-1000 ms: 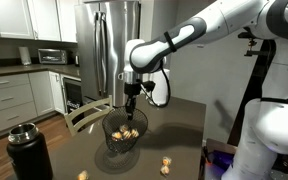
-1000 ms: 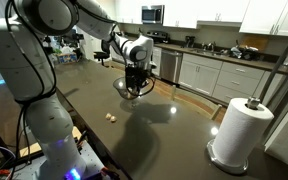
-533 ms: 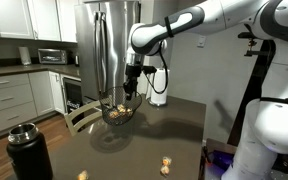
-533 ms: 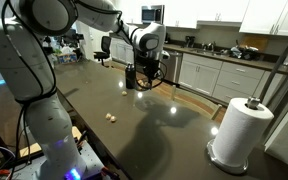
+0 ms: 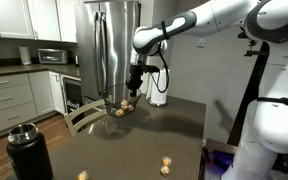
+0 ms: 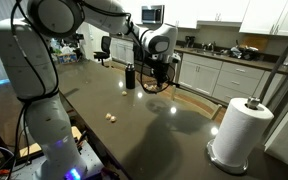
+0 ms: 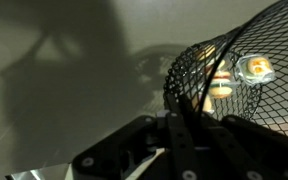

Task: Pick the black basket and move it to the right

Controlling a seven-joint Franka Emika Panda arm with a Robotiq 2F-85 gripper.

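The black basket (image 5: 122,106) is a small round bowl of thin black wire mesh with a few small tan pieces (image 7: 254,68) inside. It hangs in the air above the dark table, clear of the surface in both exterior views (image 6: 156,82). My gripper (image 5: 134,88) is shut on the basket's rim from above and also shows in an exterior view (image 6: 156,68). In the wrist view the mesh (image 7: 199,70) rises at the upper right, with the rim pinched between my fingers (image 7: 179,140).
A solid black thermos (image 5: 29,152) stands at the table's near corner and shows beside the basket in an exterior view (image 6: 130,77). Loose tan pieces lie on the table (image 5: 166,160) (image 6: 110,116). A paper towel roll (image 6: 242,130) stands at one end. A chair back (image 5: 84,116) is by the table's edge.
The gripper has lifted the basket off the table and carried it higher, toward the table's edge by the fridge. The thermos and loose pieces have not moved.
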